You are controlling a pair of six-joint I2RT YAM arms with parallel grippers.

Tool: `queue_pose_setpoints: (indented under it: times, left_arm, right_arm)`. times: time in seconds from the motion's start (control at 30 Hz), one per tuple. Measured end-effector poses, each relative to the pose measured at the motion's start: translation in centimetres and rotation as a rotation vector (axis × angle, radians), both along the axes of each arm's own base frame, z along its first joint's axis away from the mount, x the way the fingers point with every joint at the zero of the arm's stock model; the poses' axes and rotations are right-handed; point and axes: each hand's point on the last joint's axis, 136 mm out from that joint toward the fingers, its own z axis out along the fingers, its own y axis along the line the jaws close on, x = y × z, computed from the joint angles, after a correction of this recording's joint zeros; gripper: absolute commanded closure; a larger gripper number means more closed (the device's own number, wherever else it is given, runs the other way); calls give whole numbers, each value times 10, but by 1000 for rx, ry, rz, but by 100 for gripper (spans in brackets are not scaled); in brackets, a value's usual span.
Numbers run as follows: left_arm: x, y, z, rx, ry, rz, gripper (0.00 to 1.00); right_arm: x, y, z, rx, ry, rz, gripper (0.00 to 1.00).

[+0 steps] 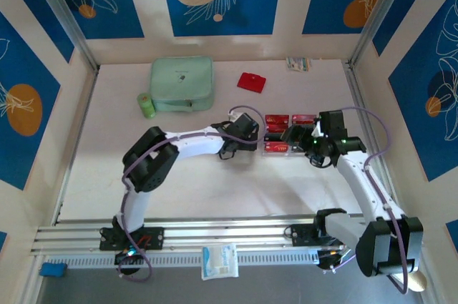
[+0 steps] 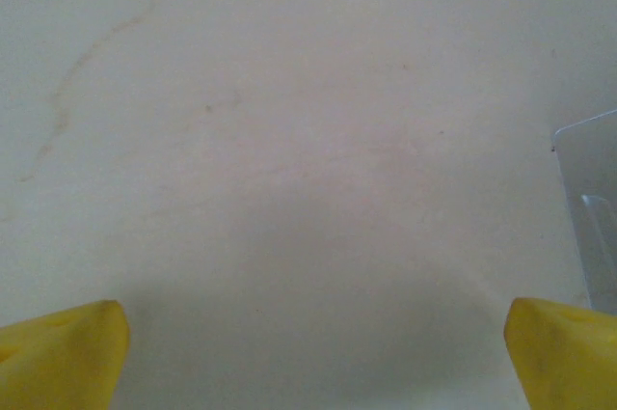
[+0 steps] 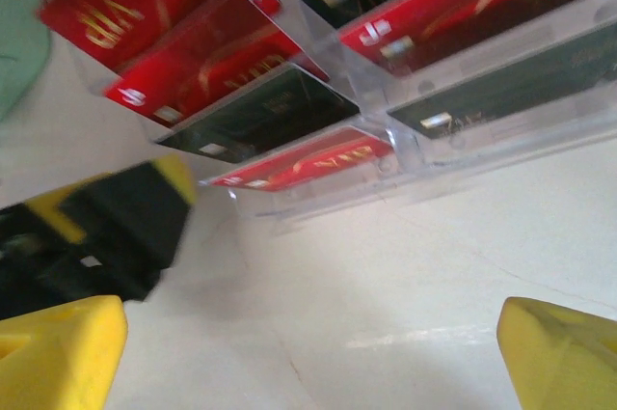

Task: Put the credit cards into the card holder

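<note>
1. As we look down from above, the credit cards point(image 1: 286, 119) stand in a clear tiered stand point(image 1: 278, 148) mid-table, between the left gripper point(image 1: 230, 148) and the right gripper point(image 1: 293, 135). The card holder point(image 1: 251, 81) lies farther back, well apart, near a mint-green case point(image 1: 182, 84).
2. From the left wrist, we see the left gripper point(image 2: 313, 362) spread wide over the bare table point(image 2: 289, 140), holding nothing, with a corner of the stand point(image 2: 588, 207) at the right edge.
3. From the right wrist, we see the right gripper point(image 3: 308, 362) gaping and empty, near the stand point(image 3: 482, 154) with its red and black cards point(image 3: 193, 63).
</note>
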Motion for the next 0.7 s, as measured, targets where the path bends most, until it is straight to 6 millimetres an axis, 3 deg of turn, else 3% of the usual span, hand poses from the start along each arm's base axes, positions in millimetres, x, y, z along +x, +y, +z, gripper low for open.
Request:
queue_pose_setpoints:
  times: [0.17, 0.33, 0.47, 0.7]
  left_arm:
    - [3, 21, 41, -29, -61, 24, 0]
    - [5, 54, 78, -52, -129, 71, 0]
    - [2, 82, 90, -56, -154, 112, 0]
    - [-10, 124, 90, -59, -154, 178, 0]
  right_arm:
    - [-8, 8, -38, 52, 81, -3, 1]
    - [0, 20, -45, 90, 75, 3, 1]
    - [7, 32, -47, 108, 59, 25, 1]
    - [3, 69, -59, 101, 85, 112, 1]
